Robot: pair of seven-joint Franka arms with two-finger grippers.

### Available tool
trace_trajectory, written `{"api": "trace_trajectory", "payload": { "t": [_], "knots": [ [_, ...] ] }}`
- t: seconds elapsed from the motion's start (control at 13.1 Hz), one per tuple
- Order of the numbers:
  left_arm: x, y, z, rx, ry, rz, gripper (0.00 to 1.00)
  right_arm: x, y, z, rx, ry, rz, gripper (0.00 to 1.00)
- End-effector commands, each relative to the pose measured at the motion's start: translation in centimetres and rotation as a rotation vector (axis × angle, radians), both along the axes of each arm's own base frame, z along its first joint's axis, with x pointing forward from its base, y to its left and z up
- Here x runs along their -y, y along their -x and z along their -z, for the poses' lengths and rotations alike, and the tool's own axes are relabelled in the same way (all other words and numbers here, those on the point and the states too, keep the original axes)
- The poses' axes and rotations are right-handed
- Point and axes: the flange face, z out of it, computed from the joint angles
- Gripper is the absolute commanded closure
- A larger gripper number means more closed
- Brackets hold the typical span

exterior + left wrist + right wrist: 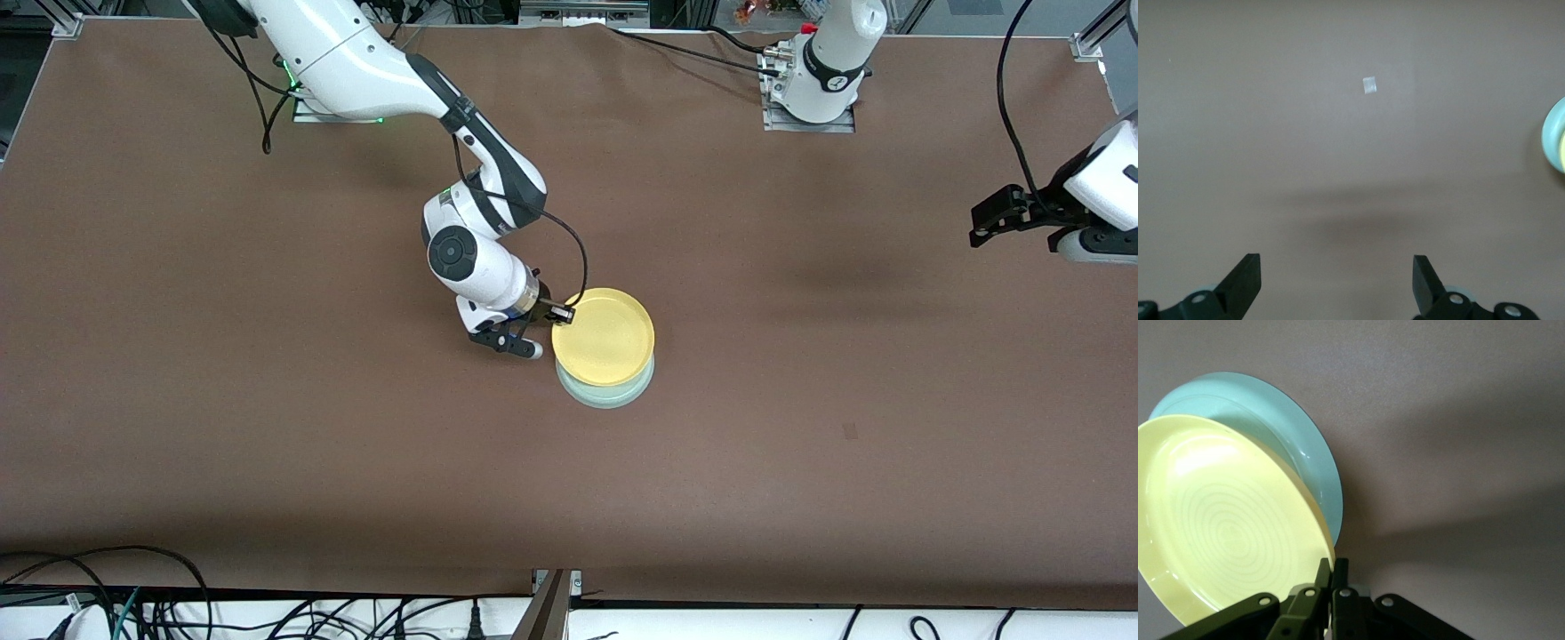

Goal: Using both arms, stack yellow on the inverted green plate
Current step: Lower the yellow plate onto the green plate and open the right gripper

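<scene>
Now: right gripper [553, 322] jaws pinch yellow [605, 336] rim | left gripper [1337, 283] jaws wide

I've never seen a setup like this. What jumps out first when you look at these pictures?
The bright yellow plate near the middle of the brown table catches the eye: it sits over a pale green plate, whose edge peeks out on the side nearer the front camera. The right tool is pinched shut on the yellow plate's rim. The left tool waits open, up over the left arm's end of the table.
</scene>
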Motion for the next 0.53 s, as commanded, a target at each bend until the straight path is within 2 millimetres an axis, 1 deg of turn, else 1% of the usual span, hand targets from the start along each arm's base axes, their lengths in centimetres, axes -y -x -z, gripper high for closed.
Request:
{"api": "trace_trajectory", "payload": {
  "t": [0.0, 0.08, 0.23, 0.31, 0.38, 0.46],
  "knots": [
    [-0.5, 0.9, -0.3, 0.021, -0.021, 0.075, 0.0, -0.4, -0.7, -0.4, 0.022, -0.01, 0.02, 1.0],
    [-0.5, 0.7, -0.8, 0.03, -0.022, 0.078, 0.0, -0.5, -0.9, -0.5, 0.027, -0.014, 0.021, 1.0],
    [-0.5, 0.3, -0.8, 0.031, -0.024, 0.081, 0.0, -0.8, -1.4, -0.7, 0.034, -0.022, 0.024, 1.0],
    [-0.3, -0.4, -0.9, 0.039, -0.029, 0.086, 0.0, -0.8, -1.5, -0.6, 0.035, -0.024, 0.025, 1.0],
    [-0.4, -1.6, -1.6, 0.053, -0.03, 0.077, 0.0, -1.0, -1.5, -0.3, 0.033, -0.023, 0.024, 1.0],
    [-0.3, -2.3, -1.8, 0.046, -0.026, 0.075, 0.0, -1.0, -1.6, -0.3, 0.033, -0.025, 0.026, 1.0]
  ]
}}
